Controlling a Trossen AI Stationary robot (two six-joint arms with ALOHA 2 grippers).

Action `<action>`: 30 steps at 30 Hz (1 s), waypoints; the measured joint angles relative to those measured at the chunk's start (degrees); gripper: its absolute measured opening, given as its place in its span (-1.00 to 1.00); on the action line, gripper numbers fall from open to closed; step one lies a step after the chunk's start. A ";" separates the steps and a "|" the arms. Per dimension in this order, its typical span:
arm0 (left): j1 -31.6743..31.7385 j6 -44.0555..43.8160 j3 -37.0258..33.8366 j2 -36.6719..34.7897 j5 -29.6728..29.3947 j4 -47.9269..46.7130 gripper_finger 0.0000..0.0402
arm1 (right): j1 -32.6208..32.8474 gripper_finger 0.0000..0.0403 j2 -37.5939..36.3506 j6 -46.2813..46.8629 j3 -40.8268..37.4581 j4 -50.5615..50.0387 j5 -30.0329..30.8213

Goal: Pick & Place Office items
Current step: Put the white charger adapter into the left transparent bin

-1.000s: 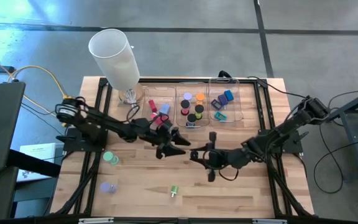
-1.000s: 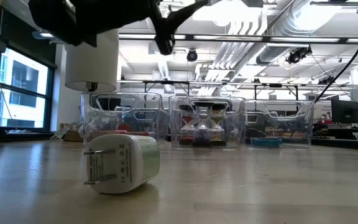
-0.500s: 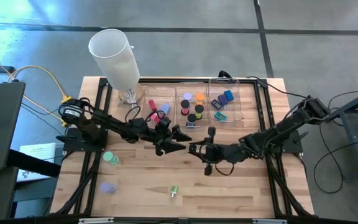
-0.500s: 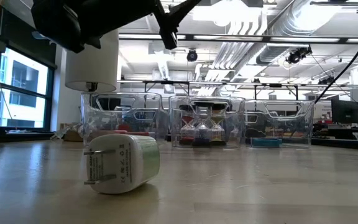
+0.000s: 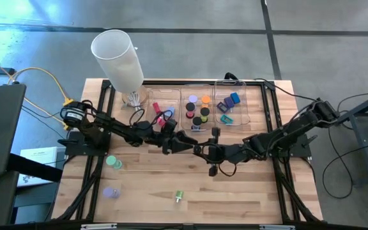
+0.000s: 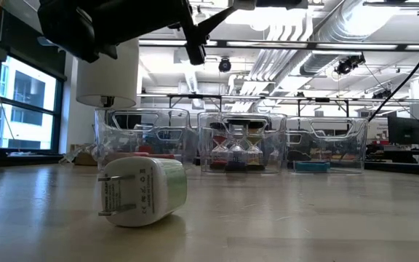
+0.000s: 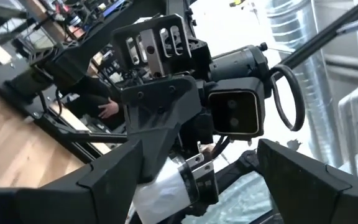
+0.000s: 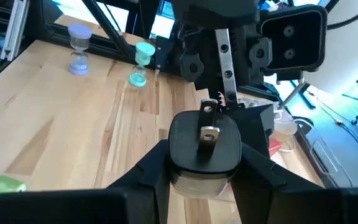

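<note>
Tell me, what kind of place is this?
Probably a robotics lab in an industrial hall: two arms work at a wooden table, exposed ducts run overhead, and clear trays hold small sorted items.

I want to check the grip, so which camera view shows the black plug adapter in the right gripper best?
The right wrist view: the black plug adapter fills the centre, clamped in the right gripper, prongs visible. The high view shows only the gripper, the adapter too small to tell. The left wrist view shows the adapter too, but smaller; the low view shows none.
</note>
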 joint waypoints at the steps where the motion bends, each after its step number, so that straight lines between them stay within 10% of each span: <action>1: 0.00 -0.95 0.00 0.00 0.00 -0.06 0.53 | 0.00 -0.42 0.00 0.02 0.00 -0.11 -0.01; 30: -0.20 -12.36 0.04 -0.02 2.47 -8.44 0.53 | -1.18 -0.42 0.09 4.81 -0.02 -1.86 -5.58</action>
